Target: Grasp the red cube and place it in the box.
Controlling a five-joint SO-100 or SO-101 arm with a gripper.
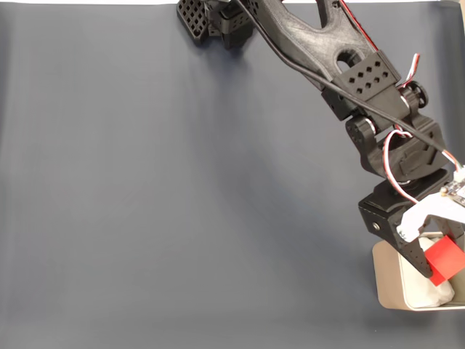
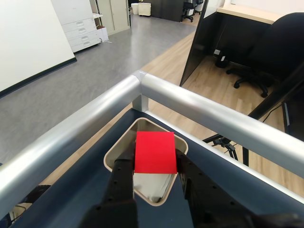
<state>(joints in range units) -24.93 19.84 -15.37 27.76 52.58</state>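
Observation:
The red cube [image 1: 443, 260] is held between the fingers of my gripper [image 1: 439, 263], which is shut on it at the lower right of the fixed view. It hangs directly over the beige box [image 1: 386, 285], whose white lining [image 1: 430, 294] shows beneath. In the wrist view the red cube [image 2: 155, 152] sits clamped between the two black fingers [image 2: 121, 176] of my gripper [image 2: 153, 167], above the open box [image 2: 114, 153] near the table's corner.
A dark blue-grey mat [image 1: 182, 189] covers the table, wide open to the left of the arm [image 1: 341, 58]. A silver metal rail [image 2: 199, 109] runs along the table edges just beyond the box. Past it lie an office floor and chairs.

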